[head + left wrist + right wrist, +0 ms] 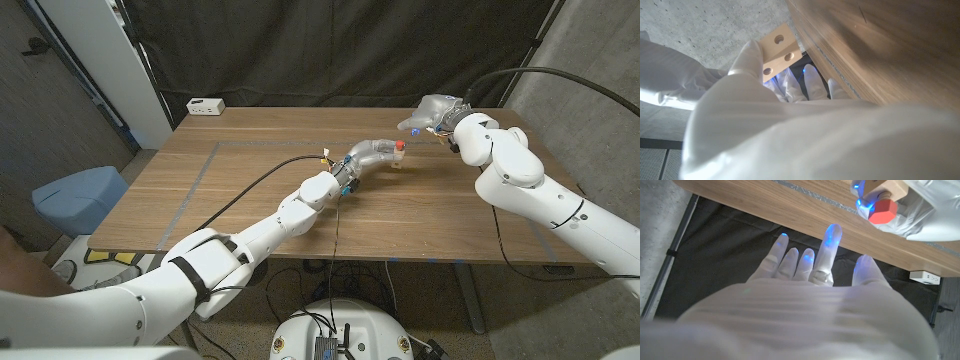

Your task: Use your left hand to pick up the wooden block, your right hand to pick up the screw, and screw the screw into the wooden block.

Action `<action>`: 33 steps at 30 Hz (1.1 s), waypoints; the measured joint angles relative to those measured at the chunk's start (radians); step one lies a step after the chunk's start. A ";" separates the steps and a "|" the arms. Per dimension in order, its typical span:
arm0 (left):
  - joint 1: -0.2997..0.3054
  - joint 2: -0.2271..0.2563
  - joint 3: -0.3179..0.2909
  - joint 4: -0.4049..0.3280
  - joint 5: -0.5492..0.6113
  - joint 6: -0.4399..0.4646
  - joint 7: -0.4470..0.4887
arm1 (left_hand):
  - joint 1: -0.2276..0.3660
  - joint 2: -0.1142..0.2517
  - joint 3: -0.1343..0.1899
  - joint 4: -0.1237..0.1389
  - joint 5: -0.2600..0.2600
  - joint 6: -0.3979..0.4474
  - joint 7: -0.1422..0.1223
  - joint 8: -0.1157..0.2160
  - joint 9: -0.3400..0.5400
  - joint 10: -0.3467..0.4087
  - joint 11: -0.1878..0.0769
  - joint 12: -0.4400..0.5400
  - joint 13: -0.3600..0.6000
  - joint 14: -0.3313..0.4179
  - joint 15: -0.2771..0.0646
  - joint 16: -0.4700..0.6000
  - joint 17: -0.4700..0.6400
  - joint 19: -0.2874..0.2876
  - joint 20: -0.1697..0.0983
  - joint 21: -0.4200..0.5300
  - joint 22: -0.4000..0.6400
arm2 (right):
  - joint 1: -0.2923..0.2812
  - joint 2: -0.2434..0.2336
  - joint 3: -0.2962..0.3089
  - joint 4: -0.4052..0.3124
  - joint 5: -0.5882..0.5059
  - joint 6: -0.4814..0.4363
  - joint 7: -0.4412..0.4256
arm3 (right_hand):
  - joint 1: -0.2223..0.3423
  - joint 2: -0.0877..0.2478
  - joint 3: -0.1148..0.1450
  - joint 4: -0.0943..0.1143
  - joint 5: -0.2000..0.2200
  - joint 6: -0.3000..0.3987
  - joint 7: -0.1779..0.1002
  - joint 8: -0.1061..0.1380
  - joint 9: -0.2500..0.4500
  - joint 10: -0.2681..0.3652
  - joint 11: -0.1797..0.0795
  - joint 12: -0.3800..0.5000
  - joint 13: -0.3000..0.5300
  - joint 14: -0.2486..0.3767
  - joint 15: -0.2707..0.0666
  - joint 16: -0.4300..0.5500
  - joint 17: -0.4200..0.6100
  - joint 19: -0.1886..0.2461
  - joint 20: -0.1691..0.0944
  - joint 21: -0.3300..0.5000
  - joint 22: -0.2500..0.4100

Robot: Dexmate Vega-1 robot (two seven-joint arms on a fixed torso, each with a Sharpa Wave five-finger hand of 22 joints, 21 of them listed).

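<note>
In left hand (372, 155): block (780, 47) held, red screw (882, 211) already in it; right hand (815, 267) spread, empty, just beside; next, grip screw head and turn

We see the head view evenly lit from above, the wooden table (250, 190) bright against a dark backdrop, with soft shadows. Both wrist views are dimmer; the near white sleeves blur heavily. Blue glow tints the right hand's fingertips (831, 230), and the red screw (882, 212) stays fairly sharp.
</note>
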 measured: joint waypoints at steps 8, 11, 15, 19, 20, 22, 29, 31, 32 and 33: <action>-0.012 0.007 -0.011 0.006 0.000 -0.001 0.001 | 0.000 0.000 0.000 0.000 0.000 0.000 0.000 0.000 0.000 0.000 0.000 0.000 0.000 0.000 0.000 0.000 0.000 0.000 0.000 0.000 0.000 | -0.001 0.004 0.001 0.003 0.080 -0.013 -0.093 | -0.005 0.005 0.000 0.000 0.000 -0.049 0.006 -0.031 -0.003 -0.020 0.034 -0.006 0.005 -0.004 -0.004 -0.011 0.000 -0.009 0.009 -0.005 0.000; -0.014 0.011 -0.015 0.006 0.000 -0.010 0.015 | 0.000 0.000 0.000 0.000 0.000 0.000 0.000 0.000 0.000 0.000 0.000 0.000 0.000 0.000 0.000 0.000 0.000 0.000 0.000 0.000 0.000 | 0.001 0.028 0.006 0.029 0.110 -0.014 -0.127 | -0.001 0.009 0.000 0.000 0.000 -0.059 0.003 -0.042 -0.003 -0.022 0.036 -0.009 0.005 -0.004 -0.004 -0.015 0.000 -0.013 0.013 -0.005 0.000; -0.014 0.016 -0.019 0.000 0.000 -0.010 0.015 | 0.000 0.000 0.000 0.000 -0.002 0.000 0.000 0.000 0.000 0.000 0.000 0.000 0.000 0.000 0.000 0.000 0.000 0.000 0.000 0.000 0.000 | 0.001 0.028 0.006 0.029 0.158 -0.014 -0.180 | -0.005 0.013 -0.004 -0.005 0.000 -0.073 0.009 -0.052 -0.003 -0.027 0.041 -0.009 0.005 -0.015 -0.004 -0.015 0.000 -0.014 0.014 -0.005 0.000; -0.014 0.022 -0.023 -0.010 -0.001 -0.009 0.030 | 0.000 0.000 0.000 0.000 0.002 0.000 0.000 0.000 0.000 0.000 0.000 0.000 0.000 0.000 0.000 0.000 0.000 0.000 0.000 0.000 0.000 | -0.002 0.046 0.024 0.047 0.200 -0.010 -0.228 | 0.000 0.019 -0.001 -0.007 0.000 -0.090 0.011 -0.063 -0.003 -0.022 0.046 -0.009 0.005 -0.015 -0.004 -0.015 0.000 -0.018 0.018 -0.005 0.000; -0.014 0.024 -0.024 -0.014 -0.001 -0.005 0.036 | 0.000 0.000 0.000 0.000 0.002 0.000 0.000 0.000 0.000 0.000 0.000 0.000 0.000 0.000 0.000 0.000 0.000 0.000 0.000 0.000 0.000 | -0.007 0.054 0.034 0.054 0.217 -0.006 -0.249 | 0.000 0.019 -0.001 -0.007 0.000 -0.095 0.010 -0.064 -0.003 -0.021 0.046 -0.009 0.005 -0.015 -0.004 -0.015 0.000 -0.018 0.018 -0.005 0.000; -0.014 0.026 -0.026 -0.021 -0.001 -0.001 0.041 | 0.000 0.000 0.000 0.000 0.002 0.000 0.000 0.000 0.000 0.000 0.000 0.000 0.000 0.000 0.000 0.000 0.000 0.000 0.000 0.000 0.000 | -0.011 0.059 0.040 0.060 0.236 -0.001 -0.272 | 0.000 0.019 -0.001 -0.007 0.000 -0.097 0.012 -0.068 -0.003 -0.027 0.052 -0.009 0.005 -0.015 -0.004 -0.015 0.000 -0.021 0.021 -0.005 0.000; -0.003 0.034 -0.029 -0.047 0.000 0.010 0.057 | 0.000 0.000 0.003 -0.003 0.002 0.000 0.000 0.000 0.000 0.000 0.000 0.000 0.000 0.000 0.000 0.000 0.000 0.000 0.000 0.000 0.000 | -0.032 0.081 0.069 0.079 0.328 0.032 -0.382 | -0.004 0.023 -0.004 -0.010 0.000 -0.115 0.014 -0.081 0.000 -0.031 0.063 -0.009 0.005 -0.015 -0.004 -0.023 0.000 -0.025 0.032 -0.005 0.000; -0.001 0.035 -0.030 -0.050 0.000 0.010 0.057 | 0.000 0.000 0.003 -0.003 0.002 0.000 0.000 0.000 0.000 0.000 0.000 0.000 0.000 0.000 0.000 0.000 0.000 0.000 0.000 0.000 0.000 | -0.032 0.081 0.069 0.079 0.348 0.039 -0.406 | -0.004 0.023 -0.005 -0.011 0.000 -0.120 0.009 -0.085 0.000 -0.036 0.068 -0.009 0.005 -0.015 -0.004 -0.023 0.000 -0.024 0.035 -0.007 0.000; 0.000 0.035 -0.030 -0.053 0.000 0.010 0.057 | 0.000 0.000 0.003 -0.003 0.002 0.000 0.000 0.000 0.000 0.000 0.000 0.000 0.000 0.000 0.000 0.000 0.000 0.000 0.000 0.000 0.000 | -0.032 0.081 0.069 0.079 0.366 0.045 -0.429 | -0.004 0.023 -0.005 -0.011 0.000 -0.120 0.009 -0.085 0.000 -0.038 0.070 -0.009 0.005 -0.015 -0.004 -0.023 0.000 -0.027 0.038 -0.009 0.000; 0.002 0.036 -0.030 -0.055 0.000 0.010 0.057 | 0.000 0.000 0.003 -0.003 0.002 0.000 0.000 0.000 0.000 0.000 0.000 0.000 0.000 0.000 0.000 0.000 0.000 0.000 0.000 0.000 0.000 | -0.032 0.081 0.069 0.079 0.378 0.050 -0.444 | -0.004 0.023 -0.005 -0.011 0.000 -0.120 0.010 -0.090 0.000 -0.042 0.074 -0.009 0.005 -0.017 -0.001 -0.023 0.000 -0.029 0.039 -0.009 0.000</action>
